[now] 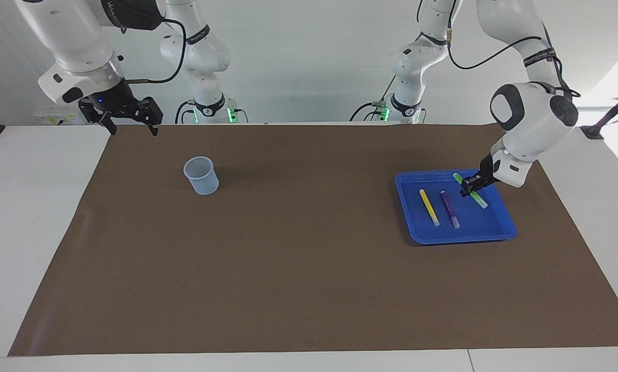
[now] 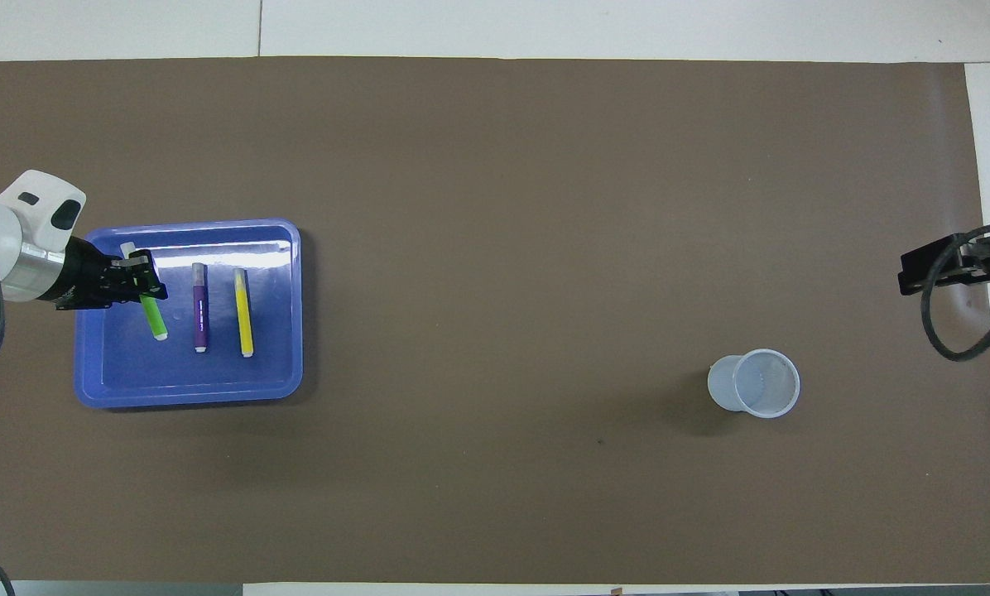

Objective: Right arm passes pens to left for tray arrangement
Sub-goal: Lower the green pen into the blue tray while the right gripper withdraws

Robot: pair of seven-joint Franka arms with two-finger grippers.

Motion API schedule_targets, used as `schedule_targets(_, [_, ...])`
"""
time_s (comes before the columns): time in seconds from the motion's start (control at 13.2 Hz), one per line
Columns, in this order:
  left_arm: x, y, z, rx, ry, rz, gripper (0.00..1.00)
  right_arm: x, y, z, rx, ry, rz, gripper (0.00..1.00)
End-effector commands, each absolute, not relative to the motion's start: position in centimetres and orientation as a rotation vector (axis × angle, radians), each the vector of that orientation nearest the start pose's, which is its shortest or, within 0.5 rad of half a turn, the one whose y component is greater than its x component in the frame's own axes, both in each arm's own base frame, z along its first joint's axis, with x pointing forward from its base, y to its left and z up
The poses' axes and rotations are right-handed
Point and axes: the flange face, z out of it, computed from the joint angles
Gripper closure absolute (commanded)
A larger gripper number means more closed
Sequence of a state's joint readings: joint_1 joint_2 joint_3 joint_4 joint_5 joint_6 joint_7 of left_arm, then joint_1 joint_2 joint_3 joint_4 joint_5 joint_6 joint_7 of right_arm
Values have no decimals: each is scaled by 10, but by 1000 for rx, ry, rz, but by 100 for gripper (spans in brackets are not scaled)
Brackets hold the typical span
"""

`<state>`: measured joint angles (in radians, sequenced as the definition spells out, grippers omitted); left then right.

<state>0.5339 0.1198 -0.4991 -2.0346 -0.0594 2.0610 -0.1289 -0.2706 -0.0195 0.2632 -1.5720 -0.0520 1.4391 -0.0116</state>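
We see the right pincer point(image 1: 128, 123) raised over the brown mat's point(image 1: 309, 258) edge at the right arm's end of the tabletop point(image 1: 35, 217), its fingers spread wide and holding nothing; that arm waits. A little nearer the robots stands the translucent pale-blue cup point(image 1: 201, 175), upright on the mat and well apart from everything else. At the left arm's end we find the bright-blue tray point(image 1: 461, 238) flat on the mat. Over its inside, the left pincer point(image 1: 473, 187) is clamped on the green pen point(image 1: 470, 191), which slants with its pale tip pointing away from the robots; we cannot tell whether the pen touches the tray floor. Beside it in the tray lie the purple pen point(image 1: 449, 209) and then the yellow pen point(image 1: 429, 206), roughly parallel and apart from each other.
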Motion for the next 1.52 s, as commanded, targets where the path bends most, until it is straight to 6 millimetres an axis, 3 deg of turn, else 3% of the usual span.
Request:
schedule_targets(0.0, [569,31,364,-3180,-131,137,100,533,-6,623,-3194,-19,203,0])
schedule_targets(0.46, [562,45,322,-3103,-26,208,100,536,-9,624,-3191,-14,166,0])
schedule_targets(0.91, [547,55,307,-3098,-55,264,100,534,3,619,-3170,-42,196,0])
schedule_targets(1.06, [538,58,300,-3093,-65,287,100,536,-30,612,-3161,42,225,0])
schedule_targets(1.14, [534,56,298,-3090,-71,289,94,536,-34,612,-3160,47,233,0])
schedule_targets(1.21, [534,61,298,-3091,-85,273,23,534,-46,613,-3156,76,247,0])
schedule_targets(1.29, [535,66,298,-3094,-99,263,0,533,-50,613,-3155,89,248,0])
schedule_targets(1.44, [535,70,299,-3096,-111,253,0,533,-52,614,-3150,100,245,0])
